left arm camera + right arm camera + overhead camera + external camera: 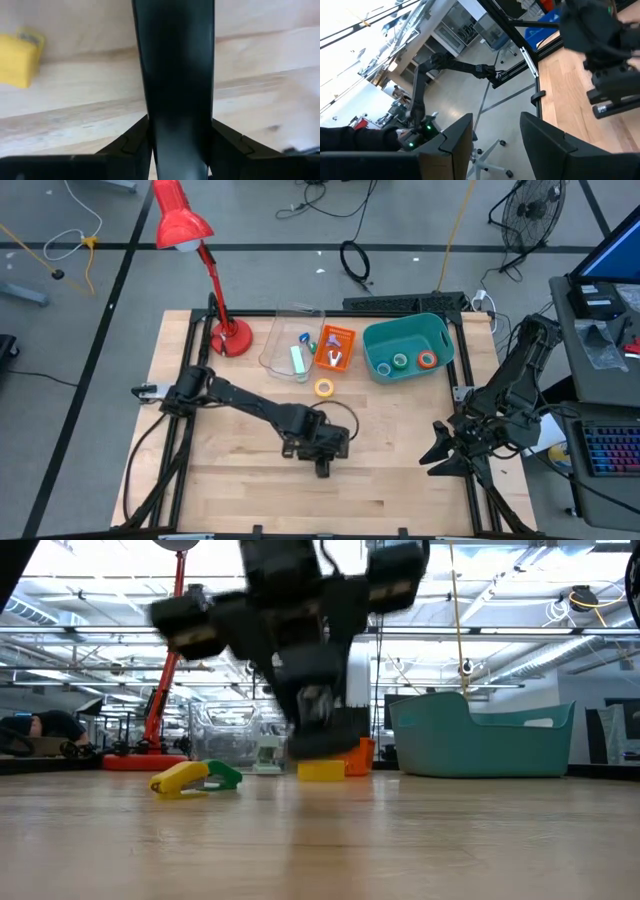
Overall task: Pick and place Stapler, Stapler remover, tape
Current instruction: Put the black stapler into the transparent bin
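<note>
My left gripper (322,450) is at the table's middle, shut on a long black stapler (322,469) that sticks out toward the near edge. The low view shows the stapler (320,735) clear of the table. A yellow tape roll (324,388) lies flat on the wood just beyond it. Blue, green and orange tape rolls sit in the teal basket (440,330). A yellow and green hinged tool (192,777) lies on the table; I cannot find it in the high view. My right gripper (440,450) hangs open at the table's right edge. My left gripper pinches the black stapler (175,75) between its two fingers (129,145), one on each long side. The fingers lie along the stapler, which runs forward past them. They come from above. The stapler is lifted clear of the table.
A red desk lamp (228,338) stands at the far left. A clear container (285,330) and an orange bin (335,348) lie between the lamp and the basket. Bare wood stretches along the near side of the table. A person shows at the left of the room (40,730).
</note>
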